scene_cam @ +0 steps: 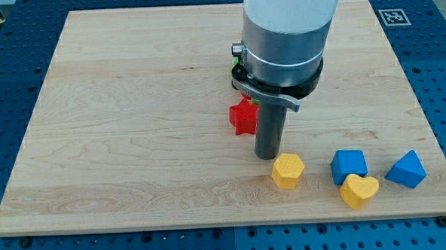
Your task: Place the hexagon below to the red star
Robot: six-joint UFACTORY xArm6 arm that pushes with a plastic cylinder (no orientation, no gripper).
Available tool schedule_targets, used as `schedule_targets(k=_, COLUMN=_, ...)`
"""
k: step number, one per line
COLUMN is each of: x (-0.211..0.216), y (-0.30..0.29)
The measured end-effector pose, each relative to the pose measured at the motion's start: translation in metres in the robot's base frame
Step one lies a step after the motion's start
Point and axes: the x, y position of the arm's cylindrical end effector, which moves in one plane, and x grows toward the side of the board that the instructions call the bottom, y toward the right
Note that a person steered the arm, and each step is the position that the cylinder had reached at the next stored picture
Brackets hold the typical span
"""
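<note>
Five of the blocks on the wooden board (117,107): one red star (243,116), one yellow hexagon (288,170), one yellow heart (359,191), two blue blocks, a cube-like one (349,165) and a wedge-like one (406,170). No jaws on this rig, only a plain rod; my tip (267,155) is down at the board. Hexagon: solid yellow, six-sided flat top, sitting upright just beside my tip toward the view's bottom-right. Red star is just beside the rod on the view's left, partly hidden behind it.
</note>
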Motion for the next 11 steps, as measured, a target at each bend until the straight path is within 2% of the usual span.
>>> schedule_targets(k=1, x=0.006, y=0.011)
schedule_targets(k=3, x=0.007, y=0.074)
schedule_targets(k=4, x=0.038, y=0.084)
schedule_targets(k=5, x=0.059, y=0.077)
schedule_targets(k=6, x=0.061, y=0.036)
schedule_targets(k=7, x=0.040, y=0.006)
schedule_targets(k=9, x=0.029, y=-0.062)
schedule_targets(k=10, x=0.021, y=-0.065)
schedule_targets(k=11, x=0.047, y=-0.028)
